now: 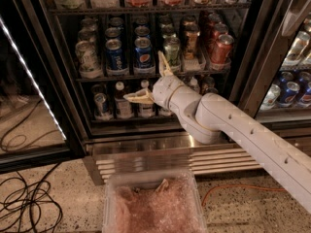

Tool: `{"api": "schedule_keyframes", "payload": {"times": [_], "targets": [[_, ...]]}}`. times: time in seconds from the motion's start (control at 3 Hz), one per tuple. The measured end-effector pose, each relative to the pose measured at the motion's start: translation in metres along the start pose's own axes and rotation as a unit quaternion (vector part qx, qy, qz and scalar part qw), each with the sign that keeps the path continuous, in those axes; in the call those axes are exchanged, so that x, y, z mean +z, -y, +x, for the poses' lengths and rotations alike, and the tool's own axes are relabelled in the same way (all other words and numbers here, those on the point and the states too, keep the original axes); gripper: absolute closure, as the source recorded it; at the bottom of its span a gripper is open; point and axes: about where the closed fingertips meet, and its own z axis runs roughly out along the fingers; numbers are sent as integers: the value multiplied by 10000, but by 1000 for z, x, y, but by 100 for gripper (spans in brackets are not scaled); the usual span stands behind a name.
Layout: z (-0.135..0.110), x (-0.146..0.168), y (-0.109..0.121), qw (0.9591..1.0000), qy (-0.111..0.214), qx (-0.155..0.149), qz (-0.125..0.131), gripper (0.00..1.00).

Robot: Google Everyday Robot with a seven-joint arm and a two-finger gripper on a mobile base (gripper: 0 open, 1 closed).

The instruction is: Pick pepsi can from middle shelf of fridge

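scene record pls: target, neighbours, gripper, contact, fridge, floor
target: pepsi can, upright, front row of the middle shelf
neighbours: blue can with white lettering at image-left, green can at image-right
gripper: gripper open, fingers spread wide, at the shelf's front edge just below the target
contact: none visible, can not grasped
fridge: fridge open to the arm, shelves stocked
floor: clear bin in front of the base grille
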Motion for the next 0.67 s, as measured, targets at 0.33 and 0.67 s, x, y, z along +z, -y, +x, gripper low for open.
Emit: {"api": "schedule_keyframes", "payload": {"times": [0.33,0.67], "targets": [[3,10,-7,9998,88,169,6,0],[3,10,-7,9998,88,169,6,0]]}}
